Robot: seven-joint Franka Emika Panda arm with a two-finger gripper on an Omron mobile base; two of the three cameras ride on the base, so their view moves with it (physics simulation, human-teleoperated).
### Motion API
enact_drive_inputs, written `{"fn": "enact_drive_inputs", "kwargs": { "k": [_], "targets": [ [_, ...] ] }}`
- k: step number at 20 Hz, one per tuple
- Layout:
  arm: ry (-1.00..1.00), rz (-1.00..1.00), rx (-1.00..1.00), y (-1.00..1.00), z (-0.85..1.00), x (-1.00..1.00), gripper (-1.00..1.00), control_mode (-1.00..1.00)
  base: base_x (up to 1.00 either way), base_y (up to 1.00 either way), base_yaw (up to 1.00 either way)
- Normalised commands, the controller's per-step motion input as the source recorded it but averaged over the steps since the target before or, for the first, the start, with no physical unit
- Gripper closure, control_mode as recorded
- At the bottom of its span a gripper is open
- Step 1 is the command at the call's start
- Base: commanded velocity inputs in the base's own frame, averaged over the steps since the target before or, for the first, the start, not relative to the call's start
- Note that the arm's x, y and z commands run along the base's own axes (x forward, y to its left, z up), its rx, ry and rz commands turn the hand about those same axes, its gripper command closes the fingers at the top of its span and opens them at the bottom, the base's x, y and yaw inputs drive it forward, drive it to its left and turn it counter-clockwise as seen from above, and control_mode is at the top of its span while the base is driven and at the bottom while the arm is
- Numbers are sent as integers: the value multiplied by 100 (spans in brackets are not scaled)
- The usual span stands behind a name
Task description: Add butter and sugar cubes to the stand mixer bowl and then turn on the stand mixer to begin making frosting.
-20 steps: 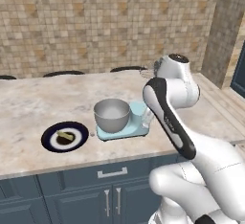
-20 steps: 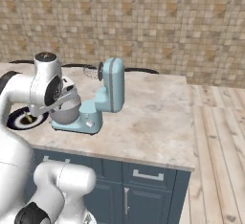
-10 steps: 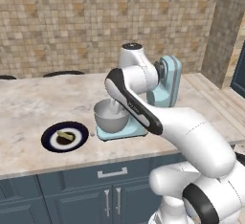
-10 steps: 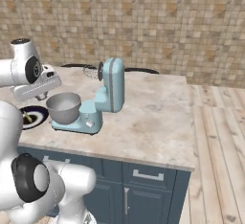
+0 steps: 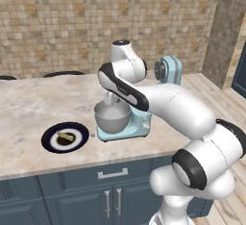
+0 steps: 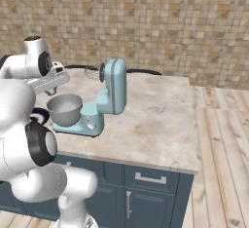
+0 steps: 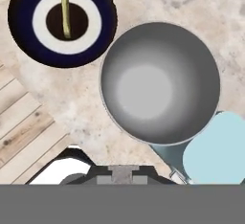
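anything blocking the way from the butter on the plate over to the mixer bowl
Nothing visible does. The butter lies on the dark blue plate right beside the bowl, with only bare counter between them. The bowl's mouth is open, with the mixer head tilted back.

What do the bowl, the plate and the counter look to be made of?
Bowl: brushed metal, by its even grey sheen and soft bright patch inside. Plate: probably glazed ceramic, dark blue with a white ring and a smooth surface. Counter: polished stone or a stone-look slab, pale beige with mottled veining. All rendered, so these are looks only.
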Motion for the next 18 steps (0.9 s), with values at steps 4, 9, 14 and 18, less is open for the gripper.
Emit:
{"fn": "enact_drive_inputs", "kwargs": {
  "k": [4,9,14,18],
  "targets": [
    [1,0,0,1,-45,46,100,-100,0,0,0],
    [4,0,0,17,-49,45,100,-100,0,0,0],
    [6,0,0,11,-35,21,100,-100,0,0,0],
    [4,0,0,0,-43,3,100,-100,0,0,0]
  ]
}}
